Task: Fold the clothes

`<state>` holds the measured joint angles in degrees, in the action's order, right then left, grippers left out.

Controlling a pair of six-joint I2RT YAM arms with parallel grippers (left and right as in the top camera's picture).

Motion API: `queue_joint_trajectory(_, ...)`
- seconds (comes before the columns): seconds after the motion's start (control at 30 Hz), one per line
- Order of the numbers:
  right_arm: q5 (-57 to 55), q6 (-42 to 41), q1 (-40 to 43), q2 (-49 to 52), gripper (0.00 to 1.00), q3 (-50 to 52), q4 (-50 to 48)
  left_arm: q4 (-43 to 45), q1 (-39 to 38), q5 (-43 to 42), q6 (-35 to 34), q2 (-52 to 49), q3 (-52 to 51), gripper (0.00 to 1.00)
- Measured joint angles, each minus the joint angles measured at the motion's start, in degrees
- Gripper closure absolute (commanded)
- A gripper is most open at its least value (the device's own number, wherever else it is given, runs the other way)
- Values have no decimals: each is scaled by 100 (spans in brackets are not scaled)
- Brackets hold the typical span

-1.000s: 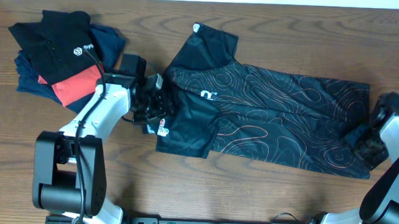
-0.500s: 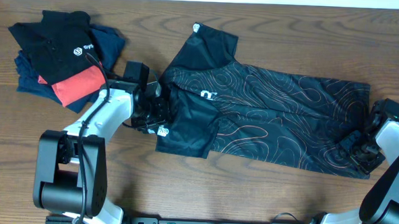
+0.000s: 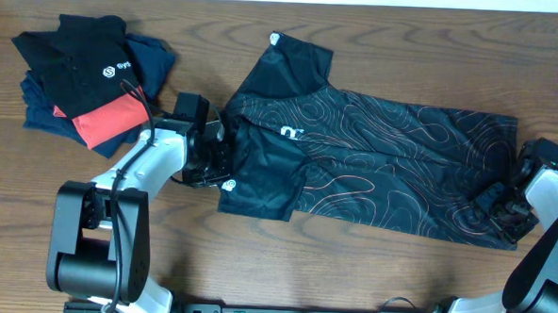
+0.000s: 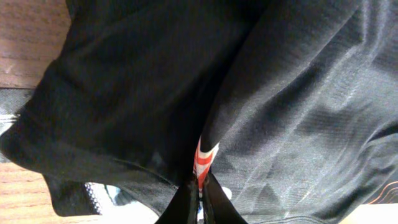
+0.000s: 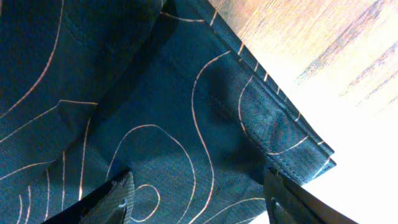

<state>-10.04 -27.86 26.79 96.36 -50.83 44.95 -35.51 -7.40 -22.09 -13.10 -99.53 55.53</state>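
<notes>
Black shiny jersey with thin copper contour lines, spread mostly flat on my worktop. One end is bunched up and pinched in my left claw, with the far hem corner under my wide-spread right claw.

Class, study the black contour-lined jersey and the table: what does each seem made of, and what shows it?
The jersey looks like thin synthetic knit, probably polyester: slight sheen, fine weave up close, soft folds. The table looks like wood or wood-grain laminate: smooth, brown, visible grain. Which of the two is unclear.
</notes>
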Motion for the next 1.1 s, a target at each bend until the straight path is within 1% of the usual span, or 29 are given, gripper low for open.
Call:
queue_joint_trajectory(0.17,0,2,0,0,34,0,0,90,0,-101,11,0,0,94)
queue_joint_trajectory(0.3,0,0,0,0,34,0,0,306,13,-693,144,50,50,94)
queue_joint_trajectory(0.4,0,2,0,0,34,0,-2,835,17,-1104,153,205,214,94)
queue_joint_trajectory(0.47,0,2,0,0,34,0,-2,1198,22,-1228,140,356,369,94)
queue_joint_trajectory(0.53,0,2,0,0,35,0,-2,1375,22,-1200,114,496,479,94)
queue_joint_trajectory(0.67,0,2,0,0,35,0,-7,1294,22,-839,85,549,509,94)
queue_joint_trajectory(0.7,0,2,0,0,34,0,-9,1261,22,-748,85,540,507,91)
queue_joint_trajectory(0.73,0,2,0,0,34,0,-11,1228,22,-654,92,535,507,83)
queue_joint_trajectory(0.77,0,2,0,0,34,0,-11,1174,22,-570,101,535,507,64)
queue_joint_trajectory(0.8,0,2,0,0,34,2,-13,1104,22,-525,107,535,507,50)
queue_joint_trajectory(0.83,0,2,0,0,34,2,-11,1008,22,-466,79,535,507,39)
queue_joint_trajectory(0.87,0,2,0,0,34,2,-13,914,22,-431,70,535,503,36)
queue_joint_trajectory(0.93,-2,4,0,0,34,2,-13,737,22,-315,44,535,503,34)
queue_joint_trajectory(1.1,-4,46,0,0,34,2,-13,358,24,153,39,535,503,34)
